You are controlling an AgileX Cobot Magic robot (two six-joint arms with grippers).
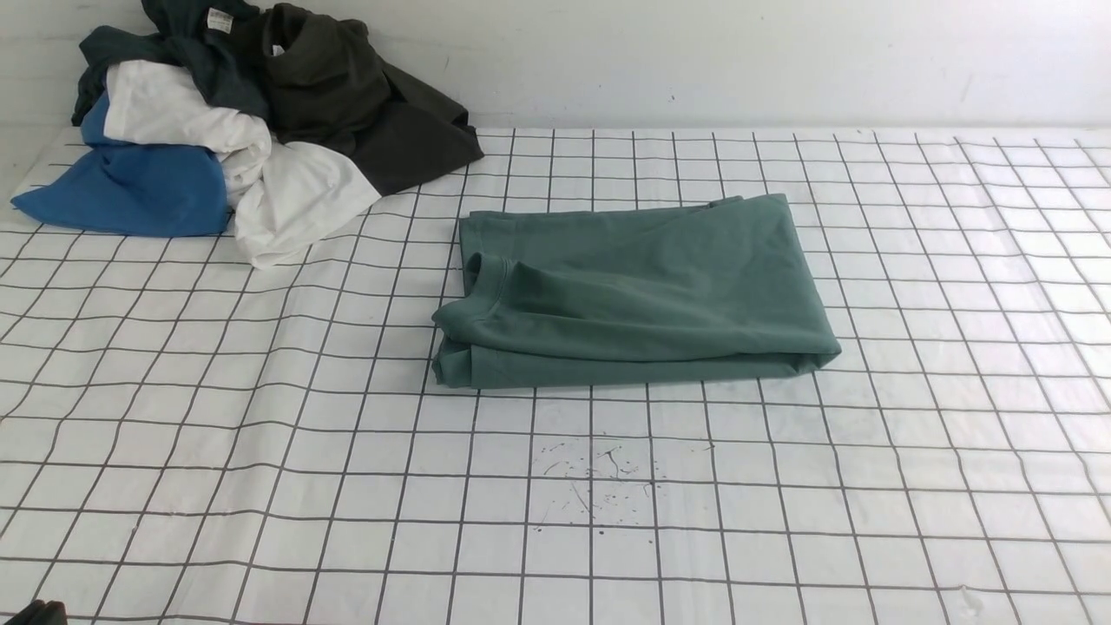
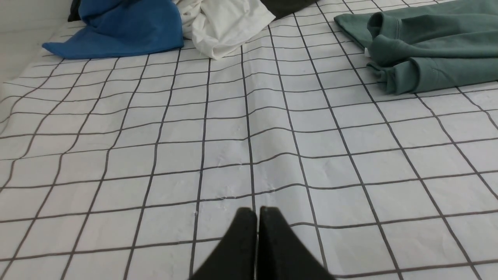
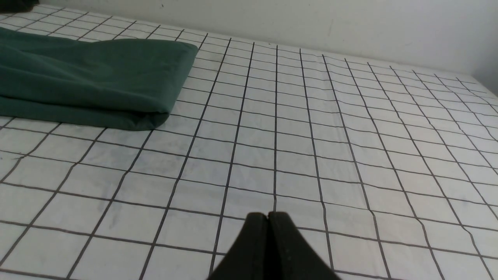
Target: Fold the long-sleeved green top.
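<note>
green top: my green long-sleeved top (image 1: 638,291) is lying folded into a thick rectangle on the tabletop (image 1: 260,486), ribbed collar (image 1: 490,286) showing at one end and a rounded fold at the other. nothing is touching it.

top vs my left gripper: the top sits well ahead of my left gripper (image 2: 257,212) and off toward my right side, collar end nearest. bare grid cloth in between, not touching at all.

top vs my right gripper: ahead of my right gripper (image 3: 267,215) and off toward my left, with the rounded fold end closest. also well apart from it.

left gripper: fingers pressed together with only a hairline slit between them, holding nothing, hovering low over the tabletop.

right gripper: same deal, tips pinched tight with nothing in them, over bare checked cloth.

laundry pile: heap of other clothes further ahead of my left gripper at the back edge by the wall. blue garment (image 1: 130,187), white garment (image 1: 286,204), dark olive-black garment (image 1: 364,104) and a dark teal garment (image 1: 187,43) on top, all bunched together and clear of the green top.

tabletop: white cover with a dark grid, a bit wrinkly, plus some small dark specks (image 1: 599,482) in front of the top, roughly between my two grippers.
</note>
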